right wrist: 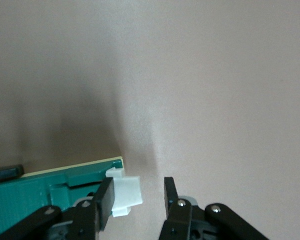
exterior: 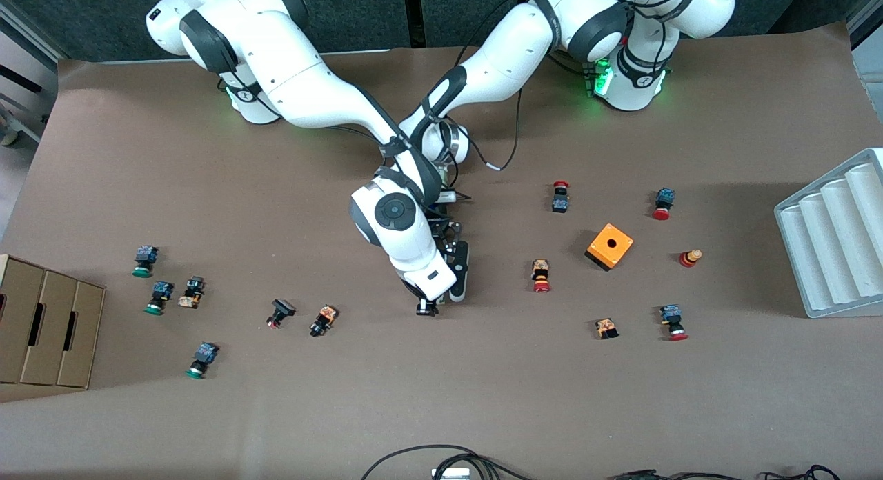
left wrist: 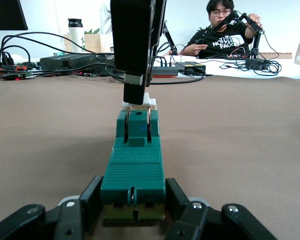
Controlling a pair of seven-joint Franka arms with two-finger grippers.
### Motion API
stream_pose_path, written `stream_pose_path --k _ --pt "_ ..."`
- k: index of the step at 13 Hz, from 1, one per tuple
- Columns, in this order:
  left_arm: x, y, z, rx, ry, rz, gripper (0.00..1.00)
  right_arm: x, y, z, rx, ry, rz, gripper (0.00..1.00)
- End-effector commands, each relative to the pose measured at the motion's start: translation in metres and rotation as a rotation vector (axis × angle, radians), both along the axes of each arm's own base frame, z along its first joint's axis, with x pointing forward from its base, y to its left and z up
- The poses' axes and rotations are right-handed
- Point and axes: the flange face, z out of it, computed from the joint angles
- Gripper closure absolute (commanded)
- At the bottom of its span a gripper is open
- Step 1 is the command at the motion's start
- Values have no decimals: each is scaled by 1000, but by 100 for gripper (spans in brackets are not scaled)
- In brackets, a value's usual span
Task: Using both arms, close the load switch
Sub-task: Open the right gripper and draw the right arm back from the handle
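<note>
The green load switch [left wrist: 135, 170] lies flat on the brown table near its middle. My left gripper [left wrist: 133, 192] is shut on one end of it, a finger pressed against each side. At the switch's other end, nearer the front camera, is the white sliding piece [right wrist: 126, 197]. My right gripper [right wrist: 138, 187] comes down over that piece from above. Its fingers stand apart: one finger touches the piece and the other is clear of it. In the front view the right hand [exterior: 424, 273] covers nearly all of the switch.
Small red- and green-capped push buttons [exterior: 541, 276] lie scattered toward both ends of the table. An orange cube [exterior: 610, 246] stands toward the left arm's end, with a grey ribbed tray [exterior: 835, 238] at that edge. A cardboard box [exterior: 41, 328] sits at the right arm's end.
</note>
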Motion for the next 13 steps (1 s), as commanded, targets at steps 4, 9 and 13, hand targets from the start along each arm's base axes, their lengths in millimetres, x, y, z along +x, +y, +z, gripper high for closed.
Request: stream_pose_path --k 4,9,13 --pt "-1 7 -20 -16 77 -6 42 11 -3 -15 -3 -16 5 52" --pt "0 7 -19 -18 78 -4 42 12 -1 -8 10 -23 -6 51" --pt "0 7 -20 -16 79 -4 42 11 -3 20 70 26 -70 0"
